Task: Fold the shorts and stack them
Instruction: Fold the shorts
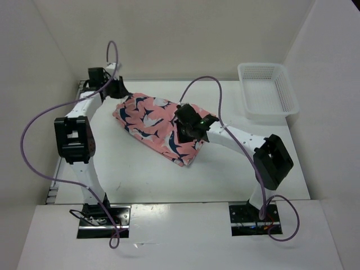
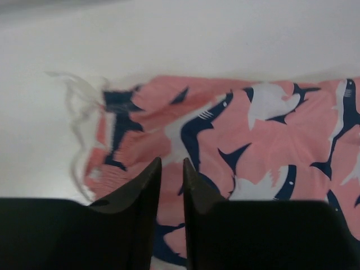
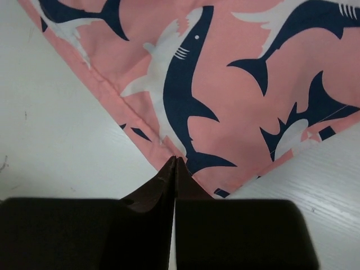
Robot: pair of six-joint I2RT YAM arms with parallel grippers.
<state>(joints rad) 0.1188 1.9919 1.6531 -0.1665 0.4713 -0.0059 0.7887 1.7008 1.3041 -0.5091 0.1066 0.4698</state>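
Salmon-pink shorts (image 1: 151, 119) lie folded at frame centre, with bare white table (image 1: 140, 174) around every edge. The left gripper (image 2: 171, 164), jaws a narrow slit apart, sits over their upper-left edge. The right gripper (image 3: 175, 161), jaws pressed together, hovers above the shorts.

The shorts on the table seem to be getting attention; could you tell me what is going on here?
Both arms are at the shorts, which lie folded on the table. The left tool is at their far-left end, fingers almost together; the right tool is closed above the shorts. Neither actually pinches cloth.
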